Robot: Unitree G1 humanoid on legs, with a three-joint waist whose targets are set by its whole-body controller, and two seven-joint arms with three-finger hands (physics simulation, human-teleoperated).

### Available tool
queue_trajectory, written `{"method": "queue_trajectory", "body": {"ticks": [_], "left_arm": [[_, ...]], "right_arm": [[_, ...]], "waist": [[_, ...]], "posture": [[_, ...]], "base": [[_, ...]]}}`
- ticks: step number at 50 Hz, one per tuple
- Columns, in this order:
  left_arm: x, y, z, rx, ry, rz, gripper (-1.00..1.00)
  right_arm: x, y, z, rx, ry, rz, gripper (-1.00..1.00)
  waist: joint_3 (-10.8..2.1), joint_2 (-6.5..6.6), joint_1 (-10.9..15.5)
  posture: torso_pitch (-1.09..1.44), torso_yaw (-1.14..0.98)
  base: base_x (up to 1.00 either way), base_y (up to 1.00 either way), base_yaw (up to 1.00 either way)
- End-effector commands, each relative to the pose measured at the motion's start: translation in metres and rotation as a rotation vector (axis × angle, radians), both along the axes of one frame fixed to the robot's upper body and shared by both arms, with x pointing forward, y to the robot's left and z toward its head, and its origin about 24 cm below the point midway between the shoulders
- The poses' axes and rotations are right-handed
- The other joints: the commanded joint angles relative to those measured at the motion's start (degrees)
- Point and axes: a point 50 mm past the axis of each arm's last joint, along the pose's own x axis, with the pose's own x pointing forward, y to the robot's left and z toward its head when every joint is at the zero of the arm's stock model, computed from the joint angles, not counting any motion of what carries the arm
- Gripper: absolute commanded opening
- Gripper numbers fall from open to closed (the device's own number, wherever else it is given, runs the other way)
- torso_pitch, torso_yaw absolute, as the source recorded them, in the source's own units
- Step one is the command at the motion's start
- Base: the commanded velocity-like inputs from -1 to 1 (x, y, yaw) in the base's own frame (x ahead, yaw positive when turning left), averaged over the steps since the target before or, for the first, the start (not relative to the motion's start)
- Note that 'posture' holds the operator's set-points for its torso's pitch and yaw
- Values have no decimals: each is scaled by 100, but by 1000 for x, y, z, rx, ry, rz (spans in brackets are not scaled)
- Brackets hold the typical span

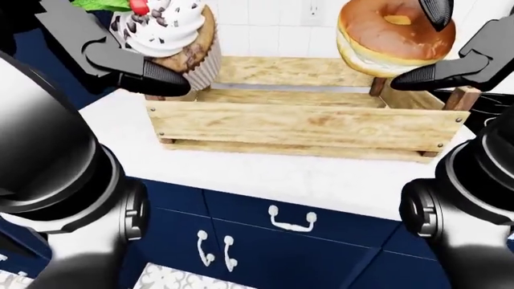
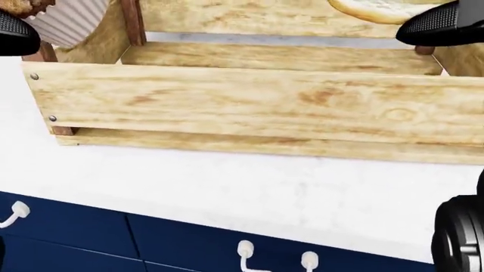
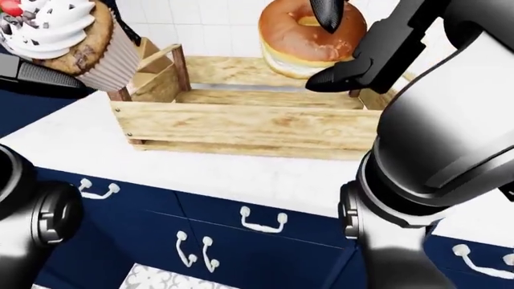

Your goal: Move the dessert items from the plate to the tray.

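Now, left-eye view:
- Left robot hand (image 1: 132,57): it is gripping the cupcake (image 1: 173,42) by its paper cup, black fingers (image 1: 149,73) closing round the lower side.
- Cupcake place: it is hanging in the air over the left end of the tray (image 1: 301,123), a slatted wooden crate on the white table (image 1: 241,174).
- Right robot hand (image 1: 450,57): it is grasping the donut (image 1: 390,36), one finger pressing from above and one cupping the underside.
- Donut place: it is hovering above the tray's right end, clear of the slats.
- Plate: it is not showing in any view.

Head view:
- Tray wall: the near slat (image 2: 257,107) is running across the middle of the picture; only the cupcake's paper edge (image 2: 72,22) and the donut's pale rim (image 2: 370,8) are peeking in at the top corners.
- Risk: judged from here, lowering too near the left post could be catching the paper cup and tipping the frosting.

Right-eye view:
- Donut grip: the fingers (image 3: 341,73) are holding only a narrow part of the donut (image 3: 309,36), so it could be slipping or landing on the right wall.
- Cupcake (image 3: 68,42): it is leaning slightly, so an early release could be toppling it.
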Motion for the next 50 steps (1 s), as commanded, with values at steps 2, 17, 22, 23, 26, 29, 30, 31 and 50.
{"method": "queue_trajectory", "body": {"ticks": [2,17,22,23,26,29,30,31,50], "left_arm": [[-2,-1,5,-1,-25,9,-100],[0,1,8,2,-30,10,-100],[-1,-1,10,3,-32,6,-100],[0,-1,10,4,-33,7,-100],[-1,-1,10,7,-33,7,-100],[0,-1,9,14,-33,8,-100],[0,-1,8,15,-33,8,-100],[0,-1,7,17,-32,8,-100],[5,-9,8,21,-28,0,-100]], "right_arm": [[-4,-3,6,10,-33,-11,-100],[-6,-5,6,-4,-39,-5,-99],[-6,-6,6,-7,-39,-4,-99],[-7,-7,6,-7,-39,-5,-99],[-8,-8,7,-7,-39,-7,-99],[-8,-9,2,-13,-17,-10,-98],[-8,-10,-1,-16,-3,-11,-99],[-7,-12,-4,-19,13,-15,-98],[-20,-20,-10,-34,93,-27,-99]], "waist": [[-20,-16,7],[-99,-157,176],[-10,85,168],[1,48,163],[61,-17,120],[-86,-327,179],[-177,-267,237],[-140,-246,183],[-858,-185,-10]], "posture": [[-26,0],[-26,0],[-26,0],[-26,0],[-26,0],[-28,0],[-29,0],[-30,0],[-49,0]], "base": [[62,0,0],[24,0,0],[0,0,0],[0,0,0],[0,0,0],[0,0,0],[0,0,0],[0,0,0],[0,0,0]]}}
